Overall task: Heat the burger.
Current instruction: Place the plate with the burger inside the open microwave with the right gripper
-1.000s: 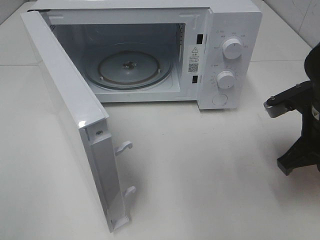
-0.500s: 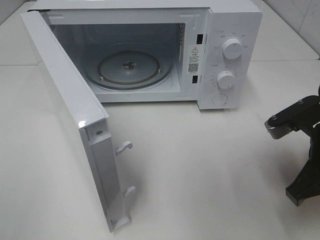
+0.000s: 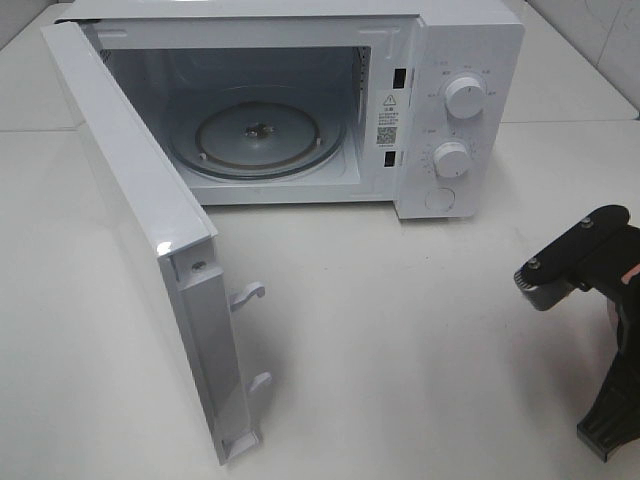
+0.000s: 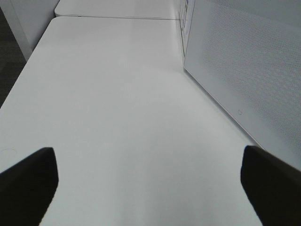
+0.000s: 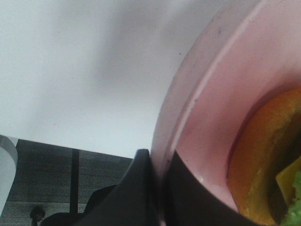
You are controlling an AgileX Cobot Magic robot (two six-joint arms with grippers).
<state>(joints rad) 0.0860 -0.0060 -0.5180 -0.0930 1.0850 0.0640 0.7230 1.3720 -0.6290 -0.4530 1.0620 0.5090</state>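
Note:
The burger (image 5: 265, 155), with an orange-brown bun edge and a bit of green lettuce, lies on a round pink plate (image 5: 221, 108) in the right wrist view. My right gripper (image 5: 159, 162) is shut on the plate's rim, one dark finger (image 5: 138, 188) outside it and one inside. The exterior high view shows only my right arm (image 3: 585, 262) at the table's right edge, with a bit of the plate showing and the burger out of frame. My left gripper (image 4: 149, 181) hangs open over bare table beside the microwave door (image 4: 244, 70), holding nothing.
The white microwave (image 3: 470, 40) stands at the back with its door (image 3: 140, 220) swung wide toward the front left. Its glass turntable (image 3: 258, 135) carries nothing. Two knobs (image 3: 466, 97) sit on the right-hand panel. White tabletop (image 3: 400, 330) lies in front.
My right arm has moved toward the table's front edge at the far right. The microwave and the left gripper have not moved.

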